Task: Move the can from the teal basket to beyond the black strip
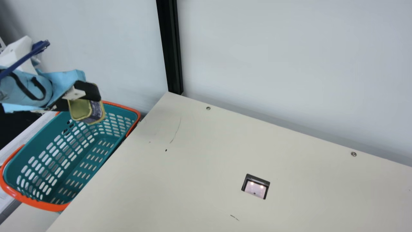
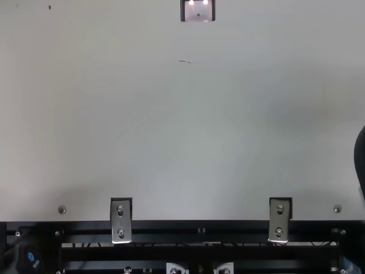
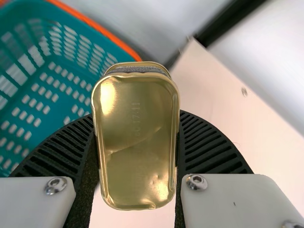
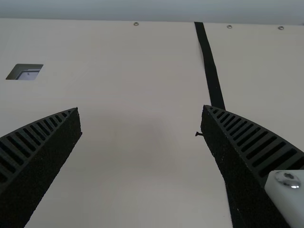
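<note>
Gold, rounded-rectangular metal can (image 1: 80, 110) with a dark label, above the orange-rimmed teal plastic basket (image 1: 42, 204).
Left gripper (image 1: 79, 98) clamps it, beyond the cream bench's (image 1: 193, 167) left edge; right gripper's (image 4: 141, 108) fingers apart; pale wall (image 1: 289, 58) behind.

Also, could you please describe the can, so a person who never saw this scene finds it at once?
Find the teal basket with orange trim beside the cream table. Above it, clamped in my left gripper, is the can; its gold, rounded end sets it apart from the slotted basket.
</note>
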